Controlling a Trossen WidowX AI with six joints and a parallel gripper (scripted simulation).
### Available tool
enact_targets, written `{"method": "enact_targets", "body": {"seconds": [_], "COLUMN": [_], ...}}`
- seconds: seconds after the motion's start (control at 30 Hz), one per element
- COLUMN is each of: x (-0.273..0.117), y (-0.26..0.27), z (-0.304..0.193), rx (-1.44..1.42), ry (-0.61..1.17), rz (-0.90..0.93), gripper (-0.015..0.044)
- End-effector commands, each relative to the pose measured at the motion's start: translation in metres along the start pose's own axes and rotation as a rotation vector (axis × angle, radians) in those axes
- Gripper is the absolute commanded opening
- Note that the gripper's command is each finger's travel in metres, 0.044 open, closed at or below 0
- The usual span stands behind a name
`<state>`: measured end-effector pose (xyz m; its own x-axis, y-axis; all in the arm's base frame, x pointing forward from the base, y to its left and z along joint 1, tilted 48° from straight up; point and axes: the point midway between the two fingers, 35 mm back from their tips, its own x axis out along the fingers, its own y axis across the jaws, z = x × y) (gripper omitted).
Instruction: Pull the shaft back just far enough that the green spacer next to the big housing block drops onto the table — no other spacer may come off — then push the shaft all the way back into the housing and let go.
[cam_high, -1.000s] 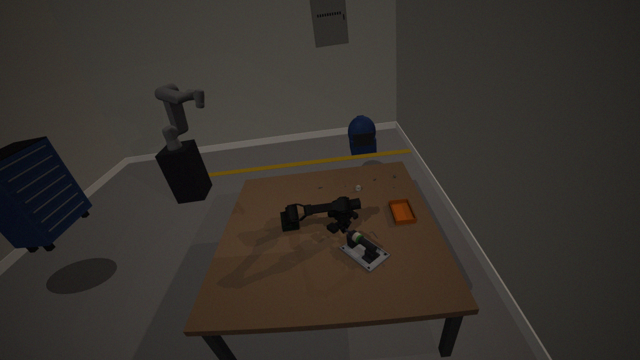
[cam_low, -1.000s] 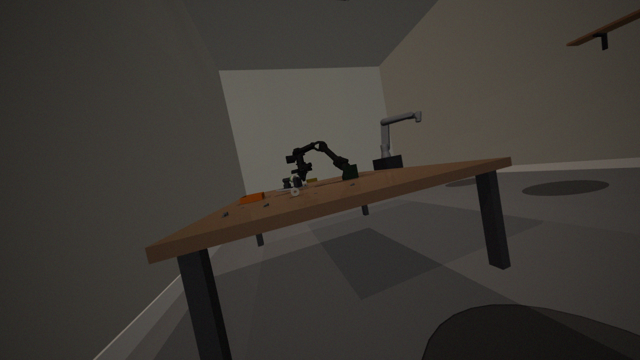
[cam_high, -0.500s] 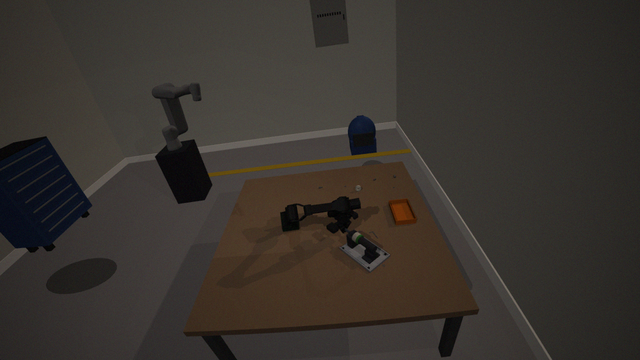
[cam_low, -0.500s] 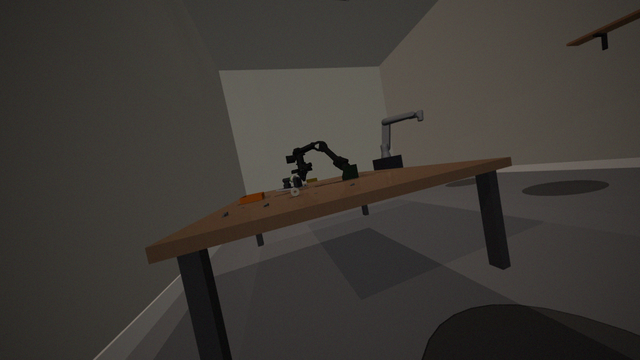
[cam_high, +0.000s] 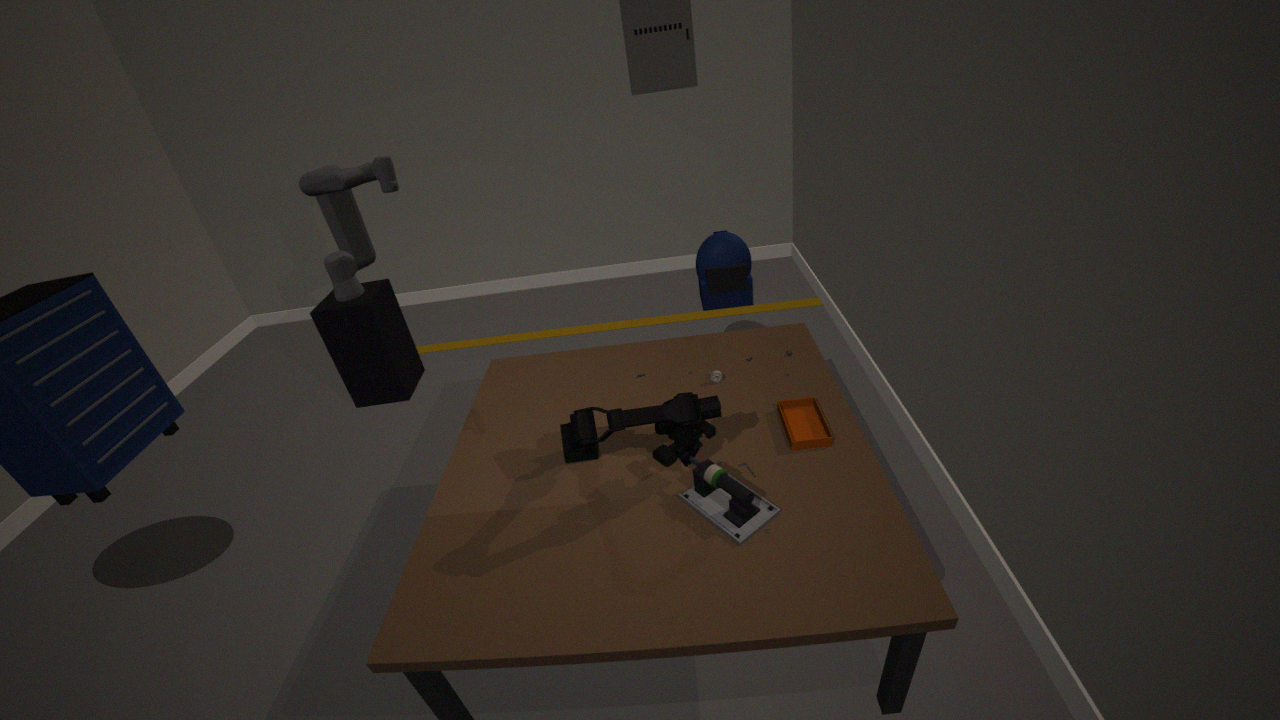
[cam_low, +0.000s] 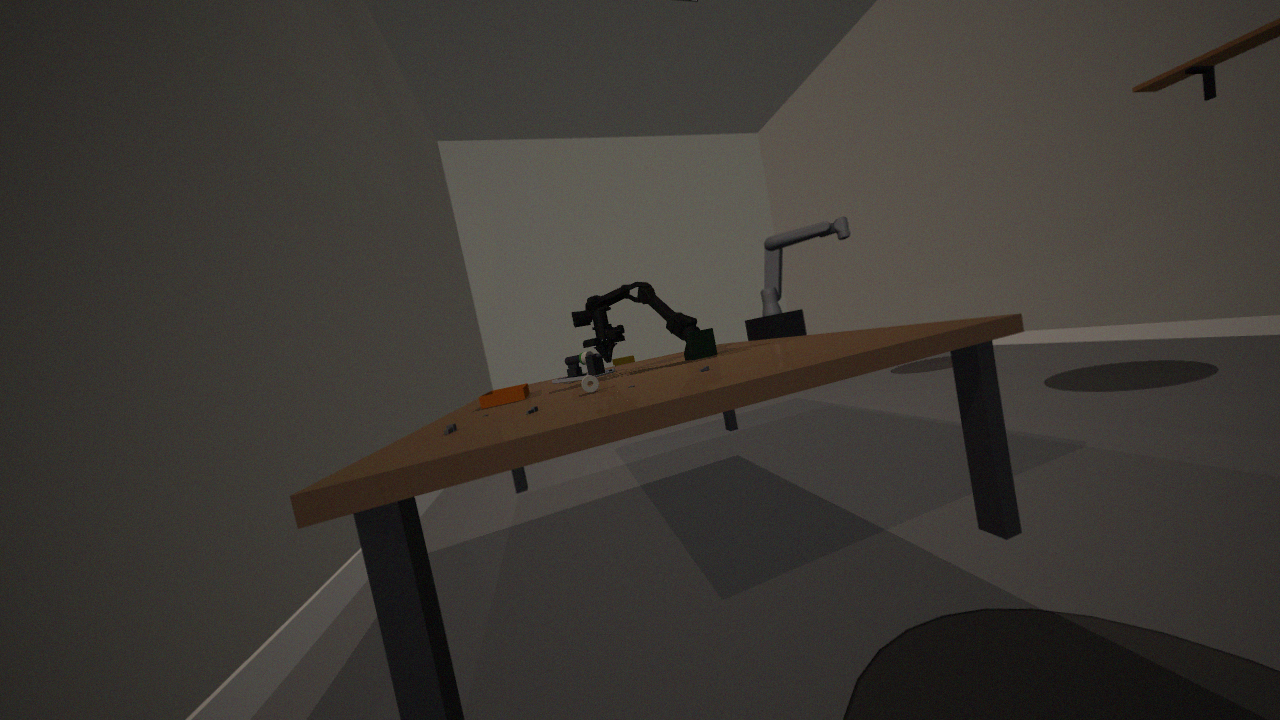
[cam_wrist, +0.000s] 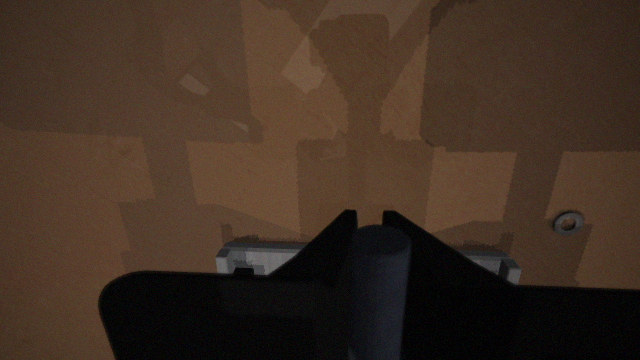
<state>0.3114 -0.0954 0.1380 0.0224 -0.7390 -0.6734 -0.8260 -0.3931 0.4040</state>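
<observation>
My gripper (cam_high: 687, 459) (cam_low: 607, 360) (cam_wrist: 368, 222) is shut on the dark round shaft (cam_wrist: 379, 300), whose end face shows between the fingers in the wrist view. A white spacer (cam_high: 712, 472) and the green spacer (cam_high: 718, 475) sit in line with the shaft, with green on the side of the thick dark cylinder of the housing (cam_high: 738, 491). A smaller dark support block (cam_high: 702, 484) stands at the gripper end. All are above the pale base plate (cam_high: 753, 528) (cam_wrist: 270, 260). Small gaps along the shaft are too small and dark to tell.
An orange tray (cam_high: 805, 424) (cam_low: 503, 395) lies beyond the plate. A white ring (cam_high: 716, 377) (cam_low: 589, 384) and small dark parts are at the table's far side. A grey washer (cam_wrist: 568, 223) lies on the table beside the plate in the wrist view.
</observation>
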Motion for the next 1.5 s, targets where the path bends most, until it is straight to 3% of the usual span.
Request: {"method": "enact_targets", "body": {"seconds": [0.0,1.47], "x": [-0.0001,-0.0001], "y": [0.0,0.0], "z": [0.0009,0.0048], "rx": [0.004,0.004], "ry": [-0.002,-0.002], "rz": [-0.001,-0.001], "gripper": [0.0,0.0]}}
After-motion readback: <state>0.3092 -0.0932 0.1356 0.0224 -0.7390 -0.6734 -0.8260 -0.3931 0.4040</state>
